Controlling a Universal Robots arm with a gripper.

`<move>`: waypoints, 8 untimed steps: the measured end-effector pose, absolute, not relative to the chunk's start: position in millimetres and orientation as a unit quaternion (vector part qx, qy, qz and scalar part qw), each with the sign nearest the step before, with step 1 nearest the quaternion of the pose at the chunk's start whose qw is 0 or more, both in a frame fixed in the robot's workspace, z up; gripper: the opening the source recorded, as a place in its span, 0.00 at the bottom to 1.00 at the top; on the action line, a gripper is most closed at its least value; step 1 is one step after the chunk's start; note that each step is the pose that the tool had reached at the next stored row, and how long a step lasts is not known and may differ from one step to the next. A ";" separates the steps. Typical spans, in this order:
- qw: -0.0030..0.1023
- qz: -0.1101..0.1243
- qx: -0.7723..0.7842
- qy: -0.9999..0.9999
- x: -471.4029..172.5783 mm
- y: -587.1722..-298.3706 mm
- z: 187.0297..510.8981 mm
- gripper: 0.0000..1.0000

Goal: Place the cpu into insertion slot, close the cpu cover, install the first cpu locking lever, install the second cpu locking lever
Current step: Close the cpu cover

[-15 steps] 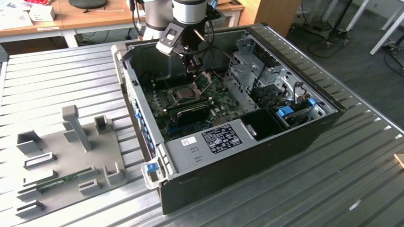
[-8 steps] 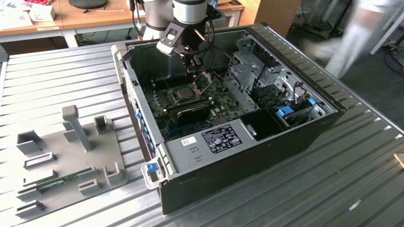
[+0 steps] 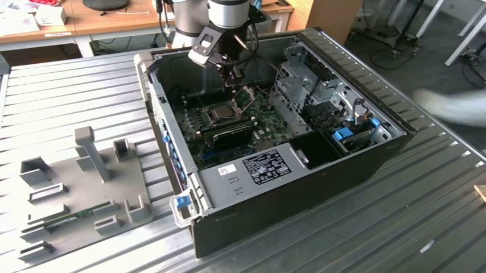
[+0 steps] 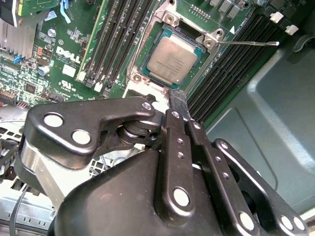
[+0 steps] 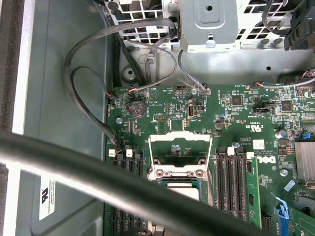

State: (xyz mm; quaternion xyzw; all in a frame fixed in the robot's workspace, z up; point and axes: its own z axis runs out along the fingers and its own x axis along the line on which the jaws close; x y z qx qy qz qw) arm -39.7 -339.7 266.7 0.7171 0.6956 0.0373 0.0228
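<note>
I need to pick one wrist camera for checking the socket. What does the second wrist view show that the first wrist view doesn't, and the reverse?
Second wrist view: the whole top of the cpu, seated in the slot, a thin lever beside it, and the pincer in front.
First wrist view: the cover raised, a coin battery, cables and a drive cage.
Both: the green board, memory slots and the cpu, which a black cable partly hides in the first.
</note>
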 end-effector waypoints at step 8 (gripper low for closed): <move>0.023 0.037 0.717 0.696 -36.5 -339.7 266.8 0.10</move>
